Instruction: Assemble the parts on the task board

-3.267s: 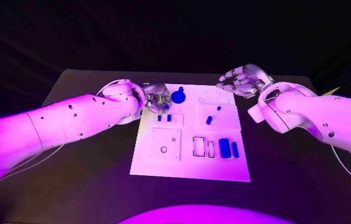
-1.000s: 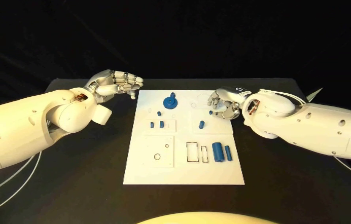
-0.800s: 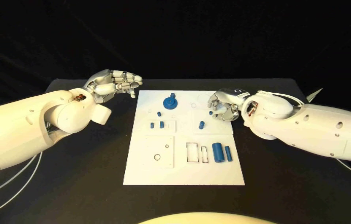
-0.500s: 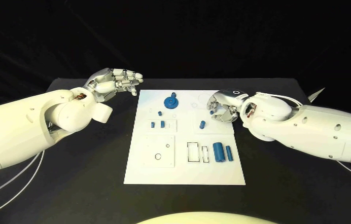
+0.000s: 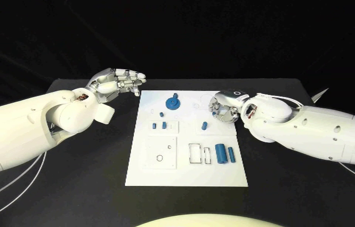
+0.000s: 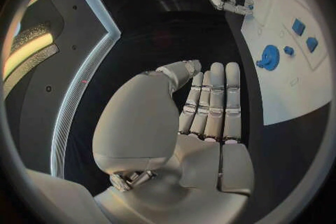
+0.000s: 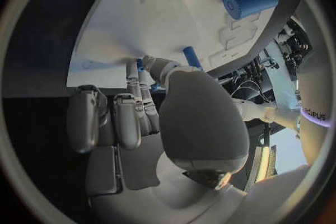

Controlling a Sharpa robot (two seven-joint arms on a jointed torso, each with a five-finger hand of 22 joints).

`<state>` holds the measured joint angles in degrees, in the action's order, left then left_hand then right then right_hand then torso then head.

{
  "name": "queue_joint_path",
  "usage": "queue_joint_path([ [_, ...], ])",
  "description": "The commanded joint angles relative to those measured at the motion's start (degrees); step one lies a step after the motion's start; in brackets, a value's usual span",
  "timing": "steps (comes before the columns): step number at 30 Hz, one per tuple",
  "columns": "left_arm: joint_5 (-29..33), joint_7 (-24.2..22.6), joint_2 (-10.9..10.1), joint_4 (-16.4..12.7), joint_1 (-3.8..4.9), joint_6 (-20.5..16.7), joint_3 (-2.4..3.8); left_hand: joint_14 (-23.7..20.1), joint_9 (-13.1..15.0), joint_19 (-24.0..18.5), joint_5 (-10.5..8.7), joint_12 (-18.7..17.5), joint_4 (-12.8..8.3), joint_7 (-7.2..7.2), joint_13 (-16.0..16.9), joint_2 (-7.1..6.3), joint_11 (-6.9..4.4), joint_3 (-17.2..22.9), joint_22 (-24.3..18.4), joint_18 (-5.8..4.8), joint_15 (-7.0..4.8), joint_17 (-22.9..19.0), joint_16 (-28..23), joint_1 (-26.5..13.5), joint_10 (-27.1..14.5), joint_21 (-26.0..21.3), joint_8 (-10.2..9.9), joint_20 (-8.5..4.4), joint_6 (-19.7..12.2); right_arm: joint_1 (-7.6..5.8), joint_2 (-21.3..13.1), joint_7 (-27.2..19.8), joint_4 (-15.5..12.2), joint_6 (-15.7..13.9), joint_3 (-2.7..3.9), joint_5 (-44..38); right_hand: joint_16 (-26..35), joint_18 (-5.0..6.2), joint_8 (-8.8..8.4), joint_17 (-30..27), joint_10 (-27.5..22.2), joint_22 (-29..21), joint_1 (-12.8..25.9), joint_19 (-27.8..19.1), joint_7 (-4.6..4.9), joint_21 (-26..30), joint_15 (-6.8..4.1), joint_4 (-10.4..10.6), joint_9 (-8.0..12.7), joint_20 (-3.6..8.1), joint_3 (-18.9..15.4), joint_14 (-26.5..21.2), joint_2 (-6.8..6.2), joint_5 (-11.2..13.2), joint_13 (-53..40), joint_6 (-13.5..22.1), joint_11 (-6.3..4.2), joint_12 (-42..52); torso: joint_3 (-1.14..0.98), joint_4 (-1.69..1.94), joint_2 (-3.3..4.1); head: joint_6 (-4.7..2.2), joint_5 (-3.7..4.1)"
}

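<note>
White board [image 5: 148, 173] sits mid-table, long side running away from the robot, with bare black table [image 5: 89, 186] on both flanks and at the near end.

Left hand [image 5: 117, 84] hovers off the board's far left corner, over the table, touching nothing. Fingers side by side and nearly straight, thumb folded across, nothing in it.

Right hand [image 5: 224, 107] is low over the board's far right edge, fingers bunched and pointing down at the surface. Something small and blue shows at the fingertips [image 7: 143, 64] in the wrist view, but I can't tell if it's pinched or just lying there, so grip is unclear.

Parts on the board: gear [image 5: 172, 103] near the far end, three small pegs [image 5: 158, 126] left of centre, one peg [image 5: 204, 126] just beside the right hand, a fat cylinder [image 5: 220, 152] and a thin pin [image 5: 231, 154] side by side towards the near right. The right forearm hides part of the board's right edge.
</note>
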<state>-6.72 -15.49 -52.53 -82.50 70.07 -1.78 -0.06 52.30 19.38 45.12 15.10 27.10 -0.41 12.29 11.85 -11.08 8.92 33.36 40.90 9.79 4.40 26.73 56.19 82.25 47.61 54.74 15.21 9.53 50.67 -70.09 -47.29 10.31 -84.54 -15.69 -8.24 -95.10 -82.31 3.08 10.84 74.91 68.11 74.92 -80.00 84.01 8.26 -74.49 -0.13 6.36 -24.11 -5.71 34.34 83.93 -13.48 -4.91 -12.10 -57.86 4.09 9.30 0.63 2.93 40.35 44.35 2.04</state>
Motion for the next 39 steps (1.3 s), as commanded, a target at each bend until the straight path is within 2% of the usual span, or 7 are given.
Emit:
queue_joint_path([
  [1, 0.22, -0.85, 0.13, -0.27, 0.01, 1.13, 0.05, -0.48, -0.07, -0.41, 0.34, -0.40, -0.34, -0.10, -0.10, 0.43, 0.02, -0.01, -0.09, 0.76, 0.09, -0.10, -0.43, 0.09, -0.44, -0.40, 0.01, 0.08, -0.45, 0.56, 0.46, 2.87, -0.17, 1.84, -0.24, -4.35, -0.12, 0.38, 0.38, 1.41, 0.59, 4.24, 0.05, 1.21, -0.06, -0.42, -0.33, -0.34, -0.09, 0.44, 0.68, 3.25, 0.60, 0.55, 0.24, -0.48, 0.00, -0.51, 0.00, 0.04, 0.01, 0.15, 0.29],
  [6, 0.00, -0.78, 0.09, -0.36, 0.00, 1.06, 0.05, -0.48, -0.07, -0.41, 0.34, -0.40, -0.34, -0.10, -0.10, 0.43, 0.02, -0.01, -0.09, 0.76, 0.09, -0.10, -0.43, 0.09, -0.44, -0.40, 0.01, 0.08, -0.45, 0.80, 0.68, 5.40, -0.27, 2.77, -0.25, -6.78, -0.15, 0.30, 0.46, 1.44, 0.84, 4.50, 0.06, 1.33, -0.12, -0.76, -0.37, -0.66, -0.16, 0.49, 1.03, 3.26, 0.64, 0.39, 0.30, -0.68, -0.06, -0.66, 0.05, 0.02, 0.00, 0.33, 0.71],
  [21, -0.89, -0.32, -0.09, -0.61, 0.00, 0.32, 0.04, -0.80, -0.18, -0.66, 0.33, -0.93, -0.75, 0.25, -0.75, 0.47, 0.45, -0.27, -0.26, 0.73, 0.45, -0.50, -0.78, -0.06, -2.03, -0.70, -0.01, 0.37, -1.33, 1.18, 1.20, 7.29, -0.43, 5.60, -0.35, -8.24, -0.09, 0.25, 0.33, 1.33, 1.00, 4.65, 0.82, 1.40, 0.07, -0.91, -0.40, -1.05, -0.20, 0.50, 1.65, 3.23, 0.42, 0.06, 0.61, -0.73, 0.07, -1.39, 0.03, 0.06, -0.02, 0.60, 0.68],
  [25, -1.14, -0.17, -0.19, -0.68, 0.00, 0.11, 0.04, -0.97, -0.17, -0.74, 0.34, -1.01, -0.92, 0.35, -0.90, 0.50, 0.56, -0.33, -0.28, 0.72, 0.54, -0.59, -0.84, -0.02, -2.54, -0.76, 0.07, 0.45, -1.50, 1.21, 1.17, 7.99, -0.44, 5.95, -0.37, -8.18, -0.09, 0.22, 0.67, 1.28, 1.71, 4.80, 0.83, 1.47, -0.07, -1.04, -0.53, -2.24, -0.53, 0.61, 3.01, 3.21, 1.41, -0.91, 0.88, -1.56, -0.05, -2.08, 0.05, 0.00, -0.01, 0.66, 0.68],
  [27, -1.21, -0.11, -0.22, -0.72, 0.00, 0.07, 0.04, -1.04, -0.17, -0.79, 0.34, -1.03, -0.98, 0.38, -0.95, 0.52, 0.60, -0.36, -0.30, 0.72, 0.58, -0.63, -0.87, -0.02, -2.72, -0.79, 0.11, 0.49, -1.57, 1.22, 1.15, 8.27, -0.44, 5.86, -0.37, -8.22, -0.16, 0.17, 1.05, 1.35, 2.18, 5.02, 1.09, 1.57, -0.23, -1.29, -0.63, -2.92, -0.89, 0.70, 3.79, 3.25, 2.47, -1.26, 1.02, -2.17, -0.16, -2.56, 0.04, 0.01, 0.00, 0.67, 0.70],
  [33, -1.34, 0.09, -0.34, -0.91, -0.01, 0.10, 0.04, -1.18, -0.16, -0.89, 0.34, -1.07, -1.04, 0.47, -1.06, 0.56, 0.69, -0.43, -0.33, 0.71, 0.68, -0.70, -0.91, -0.07, -3.10, -0.86, 0.18, 0.57, -1.73, 1.26, 1.08, 8.83, -0.30, 3.48, -0.37, -8.48, -0.83, -0.05, 1.94, 2.34, 3.57, 5.81, 1.32, 1.92, -0.62, -2.29, -0.92, -4.69, -1.84, 0.93, 5.65, 3.54, 4.45, -2.23, 1.19, -3.08, -0.52, -3.24, 0.02, 0.00, -0.01, 0.63, 0.85],
  [39, -1.39, 0.25, -0.50, -1.08, -0.03, 0.20, 0.03, -1.30, -0.17, -0.98, 0.34, -1.09, -1.09, 0.56, -1.16, 0.62, 0.79, -0.49, -0.37, 0.70, 0.76, -0.77, -0.93, -0.13, -3.47, -0.94, 0.22, 0.65, -1.92, 1.29, 0.98, 8.34, -0.52, 0.97, -0.38, -8.53, -1.15, -0.19, 2.34, 2.78, 4.25, 6.30, 1.88, 2.13, -0.92, -2.93, -1.04, -5.59, -2.34, 1.04, 6.37, 3.67, 4.76, -2.05, 1.32, -3.33, -0.74, -3.61, 0.01, -0.01, 0.01, 0.72, 0.90],
])
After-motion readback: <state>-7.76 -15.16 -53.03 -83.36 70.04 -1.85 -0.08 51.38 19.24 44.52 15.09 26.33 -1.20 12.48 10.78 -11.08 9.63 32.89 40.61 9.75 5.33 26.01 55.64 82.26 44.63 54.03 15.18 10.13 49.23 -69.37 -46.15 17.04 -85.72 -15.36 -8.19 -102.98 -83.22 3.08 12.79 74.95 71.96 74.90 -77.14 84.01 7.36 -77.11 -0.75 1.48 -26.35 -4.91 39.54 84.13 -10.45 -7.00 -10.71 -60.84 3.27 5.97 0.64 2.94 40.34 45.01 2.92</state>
